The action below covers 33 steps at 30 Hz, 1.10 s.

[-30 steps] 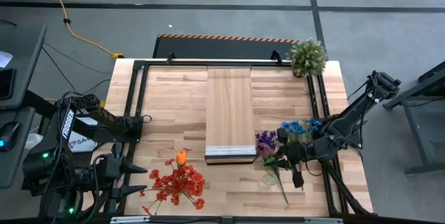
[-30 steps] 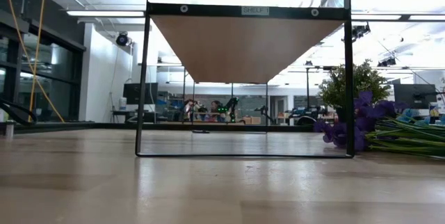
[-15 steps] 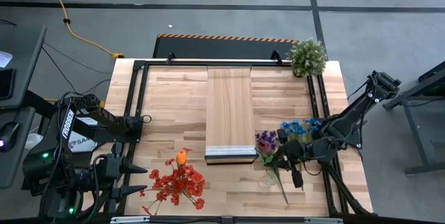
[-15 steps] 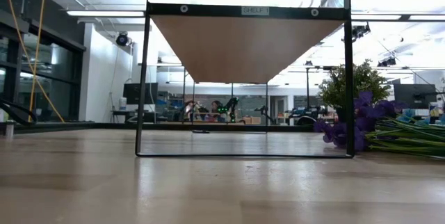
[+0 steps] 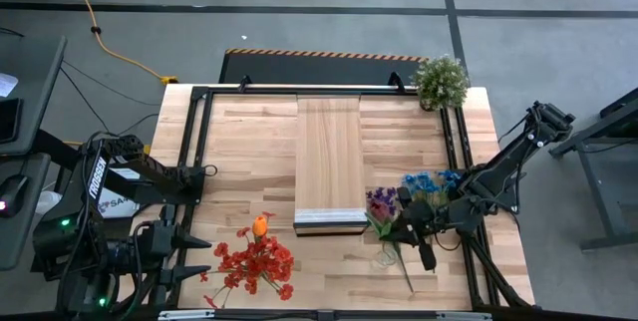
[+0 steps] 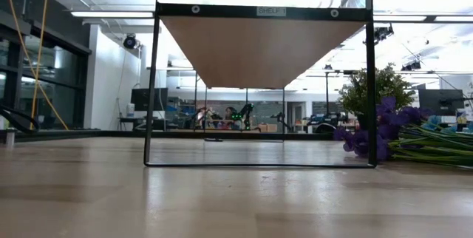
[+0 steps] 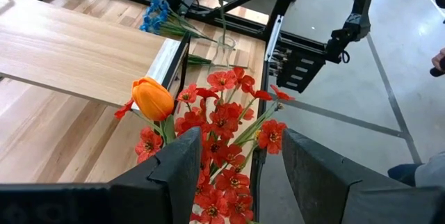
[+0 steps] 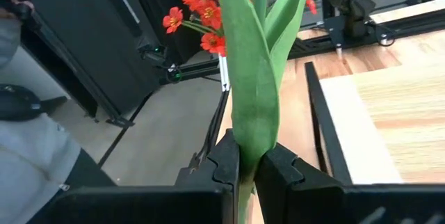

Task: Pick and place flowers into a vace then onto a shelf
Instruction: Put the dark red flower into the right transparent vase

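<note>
My right gripper [image 5: 404, 223] [image 8: 247, 165] is shut on a green flower stem with broad leaves [image 8: 254, 78], above a clear glass vase [image 5: 387, 256] [image 7: 224, 43] near the table's front right. The flower's reddish head shows. Purple flowers [image 5: 380, 201] [image 6: 384, 127] and blue flowers [image 5: 429, 181] lie on the tabletop beside it. My left gripper [image 5: 199, 251] [image 7: 240, 140] stands open at the front left, just short of a bunch of red flowers [image 5: 254, 261] [image 7: 222, 120] and an orange tulip [image 7: 153, 99] standing up above the wood. The shelf [image 5: 329, 161] stands mid-table. My right gripper pinches the stem and the base of its leaves [image 8: 249, 156] between its two fingers. The fingers come nearly level from the table's right side and lie across the stem. The stem stands upright, and its lower end [image 7: 222, 22] hangs outside the vase, toward the table's front.
A bushy potted plant [image 5: 440, 80] sits at the far right corner. Loose green stems [image 5: 407, 273] [image 6: 436, 145] lie by the vase. The shelf's black frame [image 6: 259, 83] spans the middle. A black rail [image 5: 464, 161] runs along the table's right side.
My right gripper has rolled a little about the line it points along, staying in place and shut on the stem. Nothing else has moved.
</note>
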Available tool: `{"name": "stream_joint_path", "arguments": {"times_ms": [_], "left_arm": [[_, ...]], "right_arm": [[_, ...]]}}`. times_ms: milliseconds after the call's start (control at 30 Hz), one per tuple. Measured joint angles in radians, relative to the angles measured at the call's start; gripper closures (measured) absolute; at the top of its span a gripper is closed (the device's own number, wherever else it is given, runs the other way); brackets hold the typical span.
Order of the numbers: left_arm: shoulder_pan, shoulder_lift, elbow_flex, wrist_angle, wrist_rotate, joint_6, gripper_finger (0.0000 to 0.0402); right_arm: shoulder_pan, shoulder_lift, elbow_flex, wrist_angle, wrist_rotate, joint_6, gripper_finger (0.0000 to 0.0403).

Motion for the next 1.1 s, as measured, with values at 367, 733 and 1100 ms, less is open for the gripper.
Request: {"name": "stream_joint_path", "arguments": {"times_ms": [367,733,1100], "left_arm": [[0.000,0.000,0.000,0.003,-0.005,0.000,0.0169],[0.000,0.000,0.000,0.009,-0.006,0.000,0.0169],[0.000,0.000,0.000,0.030,-0.008,0.000,0.0169]], "right_arm": [[0.000,0.000,0.000,-0.025,-0.021,0.019,0.0373],[0.000,0.000,0.000,-0.117,-0.023,0.156,0.0365],[0.000,0.000,0.000,-0.113,-0.077,0.168,0.0324]]}}
